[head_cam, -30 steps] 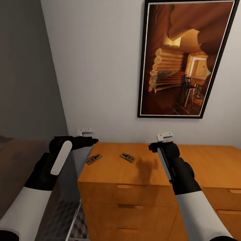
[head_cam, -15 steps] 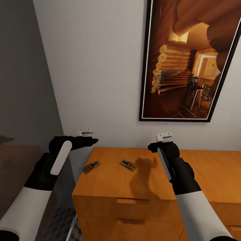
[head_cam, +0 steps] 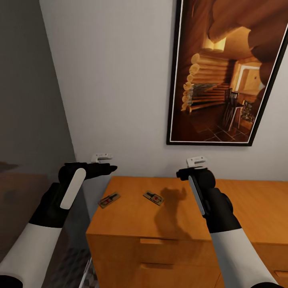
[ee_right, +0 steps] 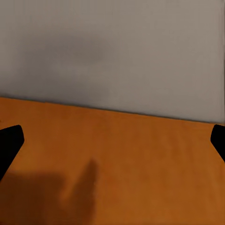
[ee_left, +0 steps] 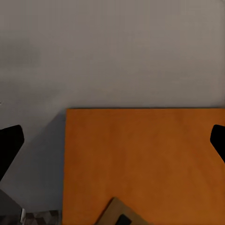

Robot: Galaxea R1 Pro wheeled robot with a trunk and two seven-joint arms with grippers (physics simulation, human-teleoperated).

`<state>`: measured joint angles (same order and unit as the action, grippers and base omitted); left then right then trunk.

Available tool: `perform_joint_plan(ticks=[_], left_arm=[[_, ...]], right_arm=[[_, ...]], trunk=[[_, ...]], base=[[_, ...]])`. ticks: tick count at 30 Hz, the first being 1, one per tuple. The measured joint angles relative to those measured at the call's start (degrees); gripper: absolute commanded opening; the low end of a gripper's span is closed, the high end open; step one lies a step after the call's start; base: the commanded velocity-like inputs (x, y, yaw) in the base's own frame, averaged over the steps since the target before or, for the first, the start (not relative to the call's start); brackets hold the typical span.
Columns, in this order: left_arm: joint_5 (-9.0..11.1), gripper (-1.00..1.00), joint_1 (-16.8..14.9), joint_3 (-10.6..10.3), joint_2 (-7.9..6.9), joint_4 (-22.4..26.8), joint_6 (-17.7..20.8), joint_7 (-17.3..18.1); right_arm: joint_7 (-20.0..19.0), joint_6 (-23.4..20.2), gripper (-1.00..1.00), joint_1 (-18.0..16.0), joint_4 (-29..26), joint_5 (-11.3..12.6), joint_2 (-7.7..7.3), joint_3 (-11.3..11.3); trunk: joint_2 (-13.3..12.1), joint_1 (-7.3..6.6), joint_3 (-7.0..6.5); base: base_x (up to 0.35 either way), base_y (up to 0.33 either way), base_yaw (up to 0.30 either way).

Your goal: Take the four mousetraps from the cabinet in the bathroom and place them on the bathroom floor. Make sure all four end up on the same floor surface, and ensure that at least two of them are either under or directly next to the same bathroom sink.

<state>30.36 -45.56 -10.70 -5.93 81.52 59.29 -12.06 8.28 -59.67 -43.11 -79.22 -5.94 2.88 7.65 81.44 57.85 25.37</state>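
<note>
Head view, cabinet [head_cam: 160, 218]: orange-brown, against the white wall, two drawer fronts visible below the top.
Head view, mousetraps: two lying flat on the cabinet top near its left end, one [head_cam: 109, 199] by the left edge, the other [head_cam: 153, 197] just to its right, apart from each other.
Head view, left gripper [head_cam: 105, 159]: raised beside the cabinet's left end, above its top, holding nothing; how wide the fingers stand cannot be told here.
Head view, right gripper [head_cam: 197, 161]: raised over the cabinet top, right of both traps, holding nothing.
Head view, picture [head_cam: 228, 72]: black-framed log-cabin scene on the wall above the cabinet.
Head view, floor [head_cam: 90, 272]: patterned tiles glimpsed left of the cabinet.
Left wrist view: fingertips [ee_left: 10, 145] spread wide, nothing between; cabinet top [ee_left: 145, 159] beneath, a mousetrap [ee_left: 123, 214] cut off at the frame edge.
Right wrist view: fingertips [ee_right: 9, 143] spread wide, nothing between; bare cabinet top [ee_right: 122, 159] and wall.
</note>
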Motion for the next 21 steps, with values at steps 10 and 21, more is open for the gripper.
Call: perform_joint_plan(ticks=[10,21], left_arm=[[0.0,1.00,0.0,0.0,0.00,0.0,0.0,0.0],[0.1,1.00,0.0,-0.1,0.00,-0.1,0.0,0.0]], right_arm=[[-0.1,0.0,1.00,0.0,-0.8,0.2,-0.13,0.0],[-0.3,0.0,1.00,0.0,-0.7,0.3,-0.20,0.1]], trunk=[[0.0,0.00,0.00],[0.0,0.00,0.00]], base=[[0.001,0.000,0.183],[0.000,0.000,0.057]])
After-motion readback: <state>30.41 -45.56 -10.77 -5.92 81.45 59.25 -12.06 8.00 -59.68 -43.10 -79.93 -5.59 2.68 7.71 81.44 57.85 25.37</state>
